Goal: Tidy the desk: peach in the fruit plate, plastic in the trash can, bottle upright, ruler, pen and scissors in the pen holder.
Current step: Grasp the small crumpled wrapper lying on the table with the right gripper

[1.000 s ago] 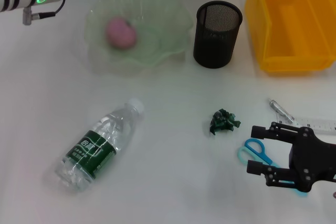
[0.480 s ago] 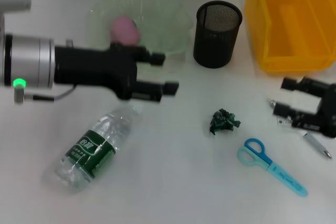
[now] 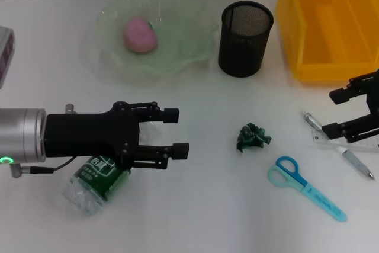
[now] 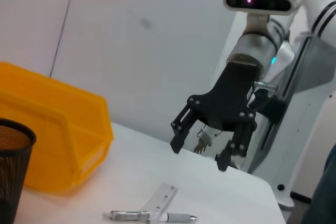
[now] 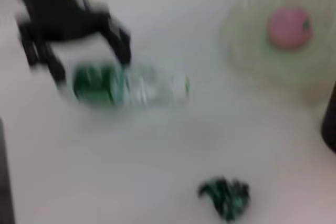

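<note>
Change: the left end effector [image 3: 175, 130] has moved from the bench's far left corner to well above the lying clear plastic bottle with green label [image 3: 95, 179]
Left end effector: wide open, high above the bottle, gripping nothing
Right end effector [image 3: 342, 113]: pulled back to the right edge, open, empty, above the silver pen [image 3: 339, 146]
Pink peach [image 3: 140, 34]: in the pale green fruit plate [image 3: 195, 42]

Taking the crumpled plastic [image 3: 253, 136] as landmark: bare counter [image 3: 201, 205] lies open on its near side and toward the bottle [image 3: 98, 176], where the left gripper [image 3: 174, 132] hangs with fingers spread over that bottle. Behind the plastic stand the pen holder [image 3: 245, 38] and yellow bin [image 3: 331, 25]. To its right, scissors [image 3: 305, 186], pen [image 3: 337, 144] and ruler [image 3: 346, 141] crowd the counter under the right gripper [image 3: 339, 113].
</note>
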